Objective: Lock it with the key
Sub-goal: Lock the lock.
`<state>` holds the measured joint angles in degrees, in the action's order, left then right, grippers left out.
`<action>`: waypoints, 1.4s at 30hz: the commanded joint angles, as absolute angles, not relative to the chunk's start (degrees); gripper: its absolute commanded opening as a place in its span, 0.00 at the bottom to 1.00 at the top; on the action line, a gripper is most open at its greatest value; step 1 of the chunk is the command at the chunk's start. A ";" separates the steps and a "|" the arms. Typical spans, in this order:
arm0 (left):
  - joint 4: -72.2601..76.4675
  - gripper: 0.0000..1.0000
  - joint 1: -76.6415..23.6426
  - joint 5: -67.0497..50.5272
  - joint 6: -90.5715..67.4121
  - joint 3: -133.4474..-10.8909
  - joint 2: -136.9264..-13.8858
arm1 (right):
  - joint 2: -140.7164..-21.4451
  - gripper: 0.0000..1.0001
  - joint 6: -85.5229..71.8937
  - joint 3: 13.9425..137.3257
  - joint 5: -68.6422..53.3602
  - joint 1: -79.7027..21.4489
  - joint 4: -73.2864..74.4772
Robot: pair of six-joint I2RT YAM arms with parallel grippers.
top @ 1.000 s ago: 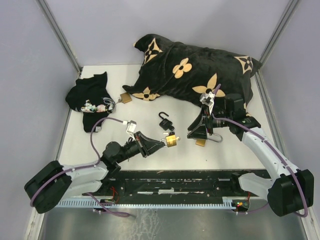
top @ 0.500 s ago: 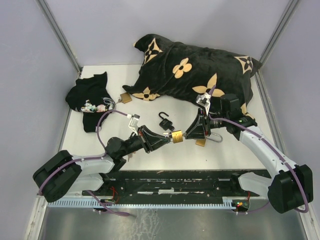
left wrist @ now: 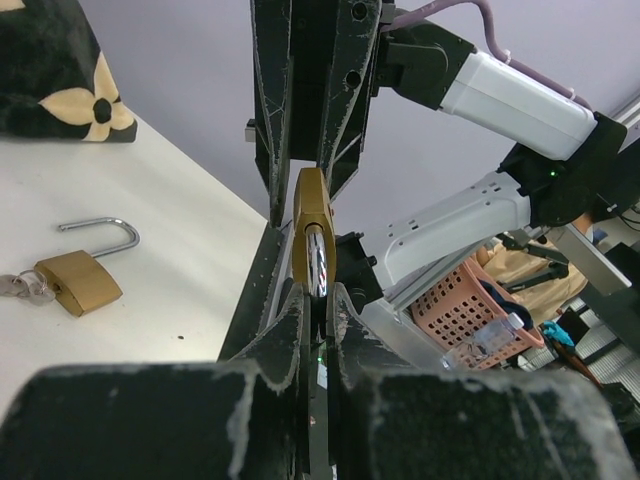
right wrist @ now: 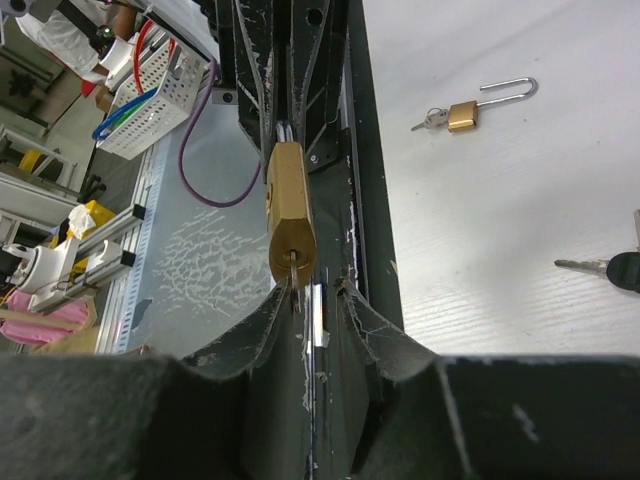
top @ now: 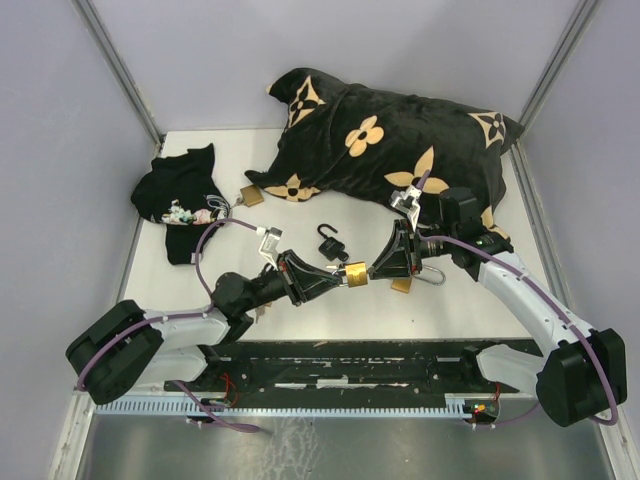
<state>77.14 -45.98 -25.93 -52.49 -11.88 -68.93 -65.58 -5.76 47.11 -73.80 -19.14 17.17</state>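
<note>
A brass padlock point(top: 354, 273) hangs in the air above the table's front middle. My left gripper point(top: 338, 277) is shut on its silver shackle point(left wrist: 316, 262), with the brass body point(left wrist: 311, 205) sticking out past the fingertips. My right gripper point(top: 375, 268) faces it from the right. In the right wrist view the padlock point(right wrist: 289, 205) shows its underside, where a key point(right wrist: 298, 268) sits in the keyhole. The key lies between the right fingers point(right wrist: 262, 320), close to one finger. A gap still shows on the other side.
A black padlock with a key point(top: 330, 242) lies just behind the grippers. An open brass padlock point(top: 404, 284) with keys rests under the right arm. Another brass padlock point(top: 250, 196) sits by the black cloth point(top: 178, 200). A black flowered pillow point(top: 390, 140) fills the back.
My left arm carried the padlock right and slightly up to meet the right gripper. The right gripper stayed nearly in place, and its jaws narrowed around the key.
</note>
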 commanded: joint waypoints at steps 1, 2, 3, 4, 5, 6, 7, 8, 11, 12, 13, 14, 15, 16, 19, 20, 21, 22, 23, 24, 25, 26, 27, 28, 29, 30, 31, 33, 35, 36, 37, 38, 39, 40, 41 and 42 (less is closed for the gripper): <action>81.71 0.03 -45.84 -26.78 -53.73 -15.07 -68.73 | -64.93 0.30 -5.73 48.51 -76.02 -19.66 15.03; 81.33 0.03 -45.89 -26.80 -53.60 -15.18 -68.66 | -64.84 0.30 -5.74 48.54 -75.92 -19.64 15.04; 80.92 0.03 -45.80 -26.86 -53.47 -15.20 -68.60 | -64.83 0.30 -5.79 48.60 -75.98 -19.68 15.03; 80.55 0.03 -45.83 -26.88 -53.34 -15.28 -68.58 | -64.79 0.29 -5.72 48.60 -76.04 -19.69 15.01; 80.26 0.03 -45.80 -26.82 -53.24 -15.21 -68.51 | -64.70 0.29 -5.73 48.68 -76.02 -19.67 15.03; 80.10 0.03 -45.80 -26.81 -53.16 -15.21 -68.43 | -64.69 0.28 -5.70 48.68 -75.97 -19.68 15.03; 80.03 0.03 -45.85 -26.71 -53.10 -15.08 -68.34 | -64.71 0.27 -5.70 48.67 -76.00 -19.69 15.11; 79.89 0.03 -45.86 -26.72 -52.98 -15.04 -68.30 | -64.81 0.25 -5.63 48.69 -76.10 -19.69 15.09; 78.87 0.03 -45.79 -26.71 -52.56 -15.02 -67.99 | -64.62 0.20 -5.28 48.73 -76.40 -19.69 15.37; 78.05 0.03 -45.79 -26.62 -52.24 -15.03 -67.68 | -64.54 0.19 -5.18 48.70 -76.64 -19.62 15.46; 77.26 0.03 -45.81 -26.59 -51.93 -15.08 -67.41 | -64.42 0.17 -5.11 48.76 -76.62 -19.68 15.47; 76.78 0.03 -45.85 -26.55 -51.68 -15.07 -67.07 | -64.36 0.13 -4.95 48.78 -76.83 -19.69 15.53; 76.47 0.03 -45.84 -26.46 -51.49 -15.03 -66.82 | -64.35 0.09 -4.80 48.75 -77.04 -19.68 15.62; 76.16 0.03 -45.80 -26.33 -51.36 -15.03 -66.48 | -64.38 0.05 -4.70 48.75 -77.49 -19.66 15.75; 75.14 0.03 -45.79 -25.85 -50.87 -14.90 -65.36 | -64.42 0.02 -2.72 49.45 -78.24 -19.69 18.02; 74.93 0.03 -45.83 -25.48 -50.74 -14.67 -64.87 | -64.40 0.02 -1.64 49.71 -78.26 -19.67 19.16; 74.78 0.03 -45.81 -24.88 -50.51 -14.28 -64.23 | -64.37 0.02 -0.68 49.96 -78.18 -19.68 19.98; 74.51 0.03 -45.61 -24.35 -50.27 -13.91 -63.38 | -64.41 0.02 -0.43 50.08 -78.14 -19.69 20.45; 73.91 0.03 -45.28 -24.07 -50.05 -13.56 -62.38 | -64.44 0.02 -0.13 50.16 -78.25 -19.69 20.74; 73.30 0.03 -44.87 -23.72 -49.89 -13.23 -61.11 | -64.50 0.02 -0.02 50.33 -78.32 -19.70 20.94; 72.65 0.03 -44.43 -23.58 -49.65 -12.93 -59.75 | -64.58 0.02 0.06 50.47 -78.43 -19.69 21.18; 71.66 0.03 -44.00 -23.50 -49.39 -12.71 -58.44 | -64.64 0.02 0.27 50.57 -78.59 -19.63 21.45; 70.39 0.03 -43.61 -23.51 -49.02 -12.60 -56.93 | -64.75 0.02 0.46 50.76 -78.80 -19.67 21.79; 68.59 0.03 -43.09 -23.41 -48.45 -12.45 -55.35 | -64.85 0.02 0.52 50.89 -79.02 -19.69 22.00; 66.77 0.03 -42.85 -23.24 -47.73 -12.36 -53.87 | -64.94 0.02 0.57 51.03 -79.31 -19.68 22.16; 64.96 0.03 -42.62 -22.94 -47.05 -12.25 -52.39 | -65.12 0.02 0.73 51.13 -79.51 -19.61 22.45; 63.08 0.03 -42.32 -22.52 -46.33 -12.11 -50.99 | -65.25 0.02 0.97 51.18 -79.59 -19.62 22.68; 59.27 0.03 -41.94 -21.35 -44.95 -11.66 -48.30 | -65.22 0.02 1.62 51.40 -79.01 -19.69 23.43; 53.53 0.03 -41.47 -18.91 -42.85 -11.55 -44.91 | -65.07 0.02 2.77 51.51 -77.24 -19.68 24.36; 50.84 0.03 -41.23 -16.79 -42.13 -11.52 -43.72 | -64.93 0.02 3.42 51.52 -75.91 -19.63 24.80; 48.41 0.03 -40.65 -15.05 -41.28 -11.58 -42.40 | -64.75 0.02 4.11 51.57 -74.25 -19.68 25.34; 45.55 0.03 -40.19 -13.05 -40.48 -11.79 -41.23 | -64.52 0.02 4.72 51.50 -72.12 -19.69 25.69; 42.95 0.03 -39.71 -11.66 -39.83 -12.09 -40.28 | -64.44 0.02 4.96 51.43 -69.90 -19.63 25.76; 40.81 0.03 -39.08 -8.94 -39.40 -12.40 -39.51 | -64.39 0.02 5.07 51.25 -67.79 -19.68 25.71; 38.90 0.03 -38.07 -7.08 -39.22 -12.54 -39.01 | -64.60 0.02 5.07 51.14 -66.37 -19.69 25.63; 37.82 0.03 -36.92 -5.72 -39.35 -12.50 -38.77 | -64.98 0.02 4.97 51.07 -65.22 -19.69 25.59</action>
